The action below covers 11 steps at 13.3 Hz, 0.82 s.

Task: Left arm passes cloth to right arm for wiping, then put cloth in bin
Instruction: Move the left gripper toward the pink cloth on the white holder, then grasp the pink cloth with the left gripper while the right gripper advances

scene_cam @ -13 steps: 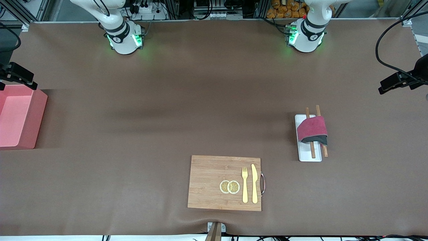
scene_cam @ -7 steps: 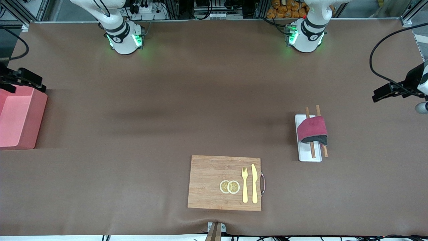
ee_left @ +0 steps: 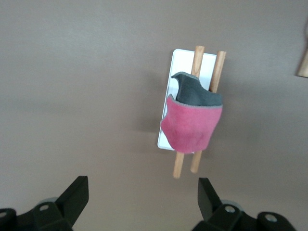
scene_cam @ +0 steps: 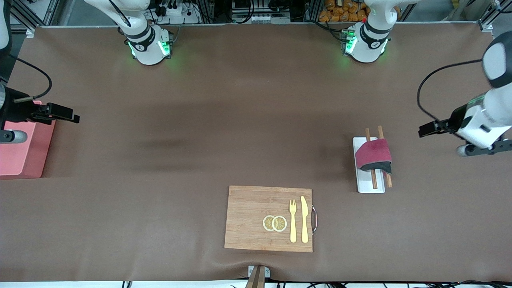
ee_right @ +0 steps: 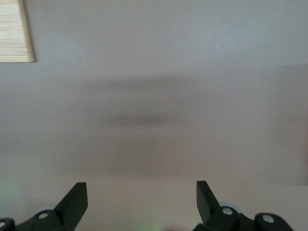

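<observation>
- On the brown counter (scene_cam: 240, 120), toward the left arm's end, the small crimson-pink cloth with a dark grey underside (scene_cam: 373, 155) lies draped over two wooden sticks (scene_cam: 373, 178) on a flat narrow white tray (scene_cam: 370, 188). Untouched.
- Change over the last second: the white left arm with the all-white wrist (scene_cam: 486, 116) has swung in from the counter's edge toward the tray. Left tool (ee_left: 139, 199) hangs above the counter just beside the tray, fingers spread wide, nothing between them; the wrist view has the cloth ahead of the tool.
- Right arm (scene_cam: 16, 114) has likewise come inward; right tool (ee_right: 142, 199) sits over the rim of the open pink plastic bin (scene_cam: 24, 156) at the right arm's end, released and empty, well apart from the cloth.
- Bamboo cutting board (scene_cam: 248, 218) with two lemon slices (scene_cam: 275, 223), yellow fork (scene_cam: 293, 220) and yellow knife (scene_cam: 304, 219) lies nearer the front camera, undisturbed.
- Judgement: the approach has begun, nothing else is done. Pick-up, handover, wiping and binning all remain; the left tool must first come over the cloth and descend.
</observation>
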{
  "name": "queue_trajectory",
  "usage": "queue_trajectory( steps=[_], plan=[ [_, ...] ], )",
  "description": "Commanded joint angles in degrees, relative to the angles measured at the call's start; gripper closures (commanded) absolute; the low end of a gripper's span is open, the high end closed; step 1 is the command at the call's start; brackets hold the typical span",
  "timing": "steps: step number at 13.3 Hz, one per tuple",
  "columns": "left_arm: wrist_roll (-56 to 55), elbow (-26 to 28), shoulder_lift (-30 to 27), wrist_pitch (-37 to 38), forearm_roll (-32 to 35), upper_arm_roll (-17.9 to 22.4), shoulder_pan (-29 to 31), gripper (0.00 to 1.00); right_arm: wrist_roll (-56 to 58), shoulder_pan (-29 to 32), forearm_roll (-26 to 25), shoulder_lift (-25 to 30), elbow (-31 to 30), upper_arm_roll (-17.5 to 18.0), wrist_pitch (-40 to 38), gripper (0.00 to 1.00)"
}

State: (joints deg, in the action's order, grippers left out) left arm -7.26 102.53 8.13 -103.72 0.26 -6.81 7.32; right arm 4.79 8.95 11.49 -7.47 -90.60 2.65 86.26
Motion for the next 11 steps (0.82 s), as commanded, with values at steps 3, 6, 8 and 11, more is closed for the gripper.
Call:
queue_trajectory(
  steps=[3,6,8,11],
  plan=[
    [-0.4,7.4,1.0,-9.4,-0.7,-0.2,-0.4,0.0,-0.2,0.7,9.1,-0.4,-3.5,0.4,0.0,0.0],
    [-1.1,6.8,5.3,-11.8,-0.8,-0.2,-2.9,0.06,-0.2,-0.1,12.3,-3.2,-3.5,0.5,0.2,0.0],
    [-1.0,6.5,7.2,-12.0,-0.8,-0.3,-3.6,0.27,-0.2,-0.9,13.4,-4.0,-3.5,0.6,0.3,0.0],
    [-1.1,6.5,9.3,-12.6,-1.0,-0.2,-4.8,0.41,-0.9,-3.2,13.4,-4.0,-3.5,0.5,0.2,0.0]
  ],
)
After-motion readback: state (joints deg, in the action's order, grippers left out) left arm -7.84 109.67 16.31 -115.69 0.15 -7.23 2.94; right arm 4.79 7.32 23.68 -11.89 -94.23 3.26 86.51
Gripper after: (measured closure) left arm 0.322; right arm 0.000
